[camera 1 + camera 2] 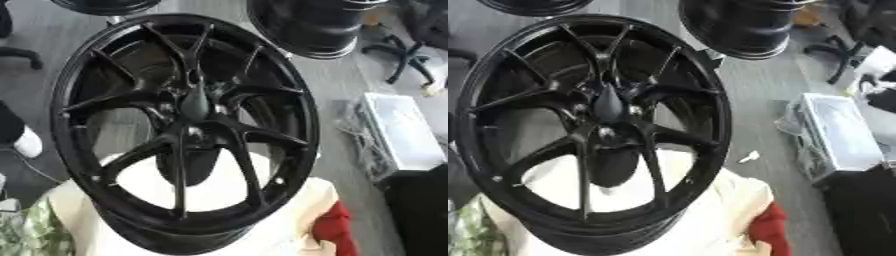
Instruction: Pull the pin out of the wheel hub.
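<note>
A large glossy black wheel [179, 125] with thin forked spokes lies tilted on a cream cloth [289, 200] and fills most of both views. At its hub, a dark tapered pin [194, 97] stands up out of the centre hole, and it also shows in the right eye view as the pin [609, 105]. Below the hub, a dark rounded shape [187, 167] shows between the spokes; I cannot make out what it is. Neither of my hands shows in either view.
A second black wheel [311, 25] stands behind at the upper right, and part of another [105, 5] at the top left. A white tray-like box [837, 135] lies on the grey floor to the right. A red cloth [337, 227] sits at the lower right, with office chair legs [407, 55] at the far right.
</note>
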